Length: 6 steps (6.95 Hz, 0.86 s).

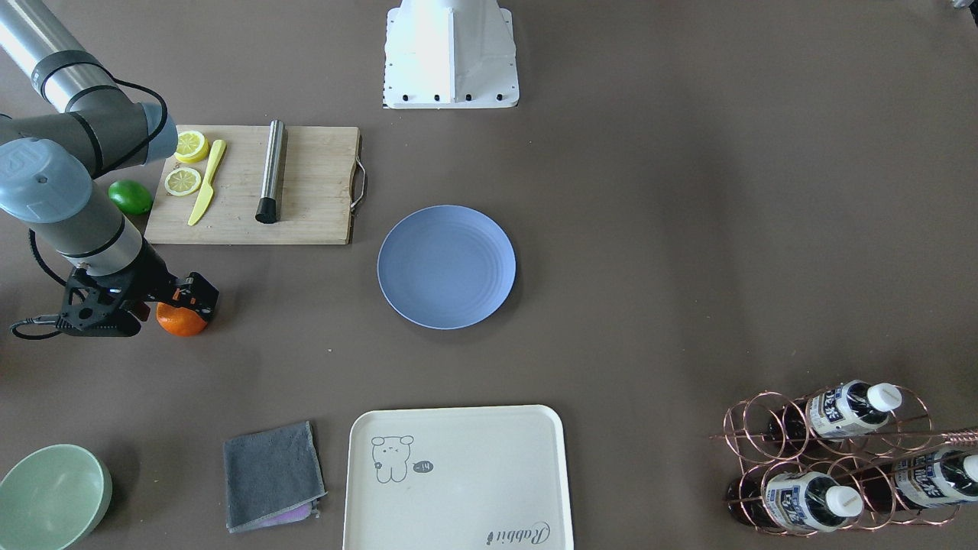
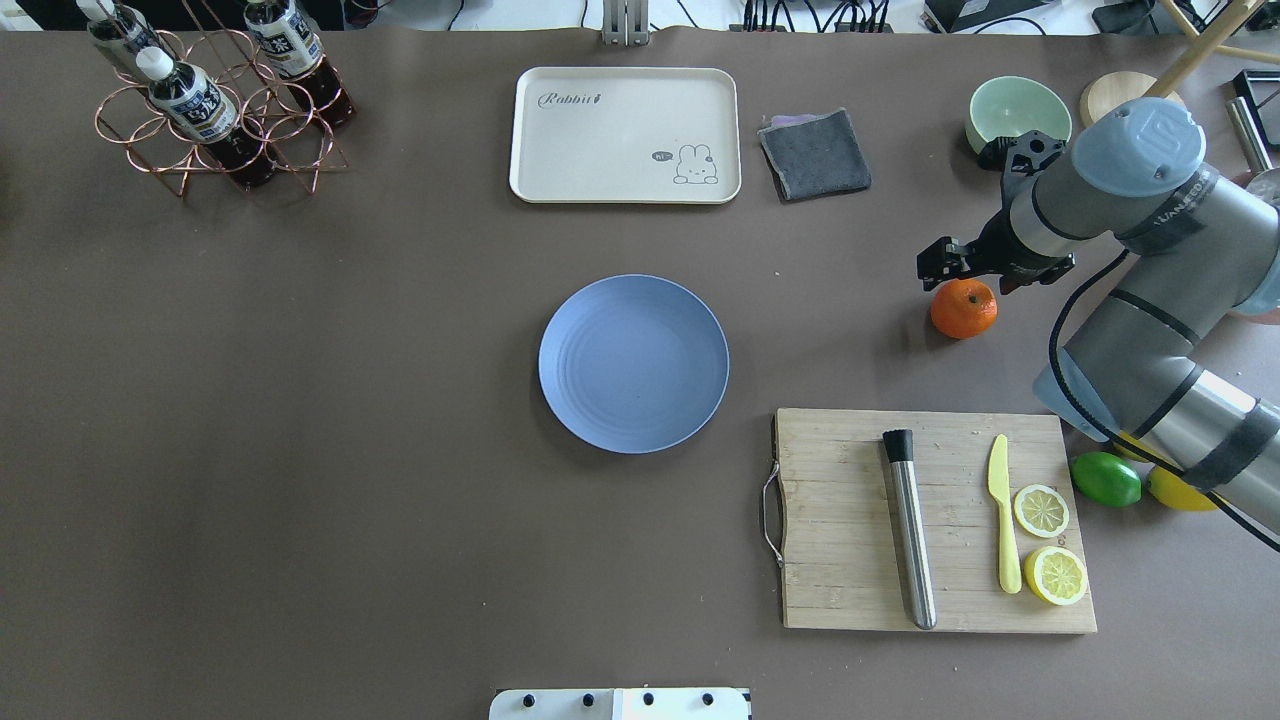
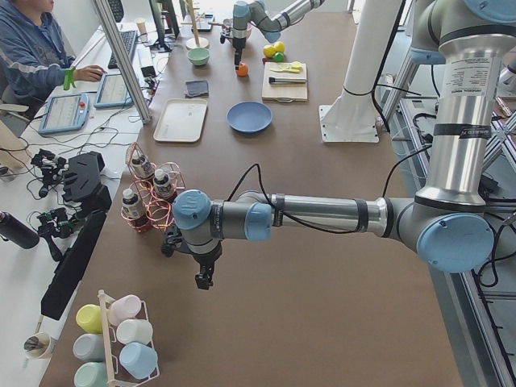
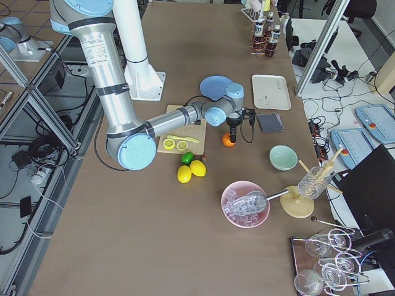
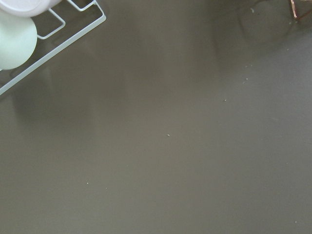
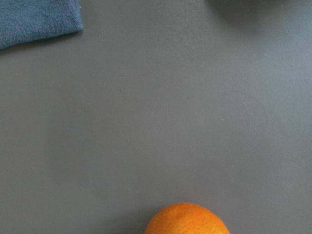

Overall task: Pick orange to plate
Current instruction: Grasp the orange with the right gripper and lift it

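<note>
The right arm bends in from the table's right side, its right claw (image 2: 967,277) pointing down just over the orange (image 2: 963,310). The fingers stand spread wider than the fruit and hold nothing. The orange rests on the table, well apart from the plate (image 2: 633,363). Tabletop lies between them, with the board (image 2: 850,520) on the robot's side and the cloth (image 2: 815,153) beyond. The right wrist view catches only the orange's top. The left arm shows only in the exterior left view, left claw (image 3: 205,280) pointing down; how far it is open I cannot tell.
</note>
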### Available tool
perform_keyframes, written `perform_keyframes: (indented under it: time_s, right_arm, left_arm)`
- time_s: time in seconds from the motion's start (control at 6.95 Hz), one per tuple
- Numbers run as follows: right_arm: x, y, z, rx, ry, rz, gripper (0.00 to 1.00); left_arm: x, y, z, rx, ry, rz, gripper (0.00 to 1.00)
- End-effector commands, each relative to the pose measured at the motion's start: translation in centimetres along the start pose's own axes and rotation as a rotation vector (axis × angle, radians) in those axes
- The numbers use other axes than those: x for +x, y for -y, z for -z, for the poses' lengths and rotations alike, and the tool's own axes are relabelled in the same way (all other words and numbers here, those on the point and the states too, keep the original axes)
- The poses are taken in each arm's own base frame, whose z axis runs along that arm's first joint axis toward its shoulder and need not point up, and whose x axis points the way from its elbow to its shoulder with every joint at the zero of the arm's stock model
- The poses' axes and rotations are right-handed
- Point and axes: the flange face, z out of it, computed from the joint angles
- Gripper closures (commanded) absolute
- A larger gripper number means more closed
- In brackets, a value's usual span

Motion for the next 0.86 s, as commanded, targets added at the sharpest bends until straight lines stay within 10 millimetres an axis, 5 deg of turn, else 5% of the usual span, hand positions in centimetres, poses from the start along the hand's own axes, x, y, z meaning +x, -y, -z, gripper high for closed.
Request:
perform_keyframes:
  time_s: [0.0, 0.43, 0.58, 0.72]
  right_arm:
    - [0.5, -0.8, -1.4, -0.014, -0.020, 0.015, 0.00]
    - [0.2, -1.3, -2.7, -0.023, -0.038, 0.013, 0.04]
    - [-0.2, -0.9, -2.4, 0.015, -0.050, -0.028, 0.58]
    - [-0.9, -1.0, -2.0, 0.021, -0.040, -0.036, 1.00]
  left_arm:
    - [0.1, 0.0, 0.1, 0.004, -0.004, 0.002, 0.02]
    - [0.1, -0.1, 0.1, 0.007, -0.003, -0.002, 0.02]
    - [0.1, -0.1, 0.1, 0.007, -0.003, -0.002, 0.02]
    - [0.1, 0.0, 0.1, 0.008, -0.003, -0.001, 0.02]
